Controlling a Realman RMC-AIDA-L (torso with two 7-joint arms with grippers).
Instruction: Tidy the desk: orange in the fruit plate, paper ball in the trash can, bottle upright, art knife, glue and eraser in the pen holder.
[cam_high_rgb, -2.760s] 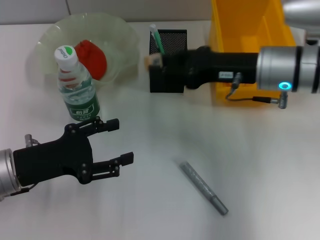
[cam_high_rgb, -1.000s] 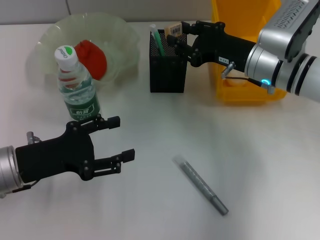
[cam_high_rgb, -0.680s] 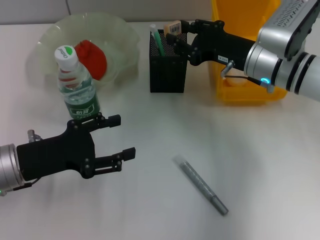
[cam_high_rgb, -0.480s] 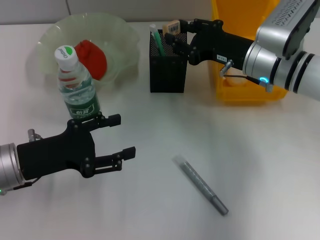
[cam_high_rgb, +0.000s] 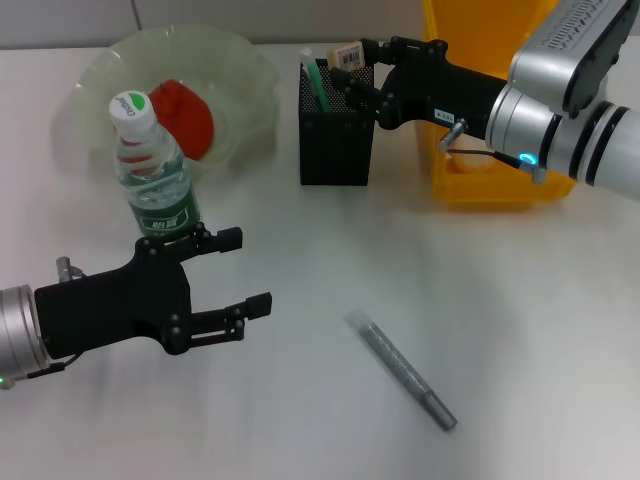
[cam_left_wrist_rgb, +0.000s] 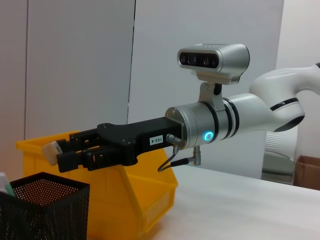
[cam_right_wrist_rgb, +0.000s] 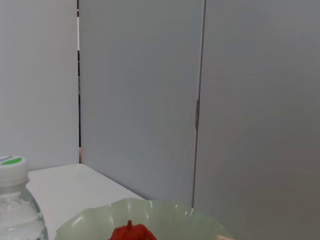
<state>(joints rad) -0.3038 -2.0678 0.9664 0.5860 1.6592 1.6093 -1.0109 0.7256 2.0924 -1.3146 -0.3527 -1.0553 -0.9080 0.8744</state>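
My right gripper (cam_high_rgb: 356, 66) is shut on the eraser (cam_high_rgb: 346, 54), a beige block held just above the rim of the pen holder (cam_high_rgb: 335, 140). The left wrist view shows the same grip, the eraser (cam_left_wrist_rgb: 50, 148) above the pen holder (cam_left_wrist_rgb: 45, 200). The mint-green art knife (cam_high_rgb: 316, 86) stands in the holder. The orange (cam_high_rgb: 184, 118) lies in the fruit plate (cam_high_rgb: 250, 62). The bottle (cam_high_rgb: 152, 170) stands upright before the plate. The grey glue (cam_high_rgb: 402, 371) lies on the desk. My left gripper (cam_high_rgb: 245, 270) hovers open near the bottle. The paper ball is out of view.
The yellow trash can (cam_high_rgb: 490, 188) stands right of the pen holder, behind my right arm. The right wrist view shows the bottle (cam_right_wrist_rgb: 12, 210), the fruit plate (cam_right_wrist_rgb: 165, 212) and the orange (cam_right_wrist_rgb: 131, 232).
My right gripper came with the eraser from beside the pen holder to above its opening, then barely moved in the last second. The left arm stayed nearly still.
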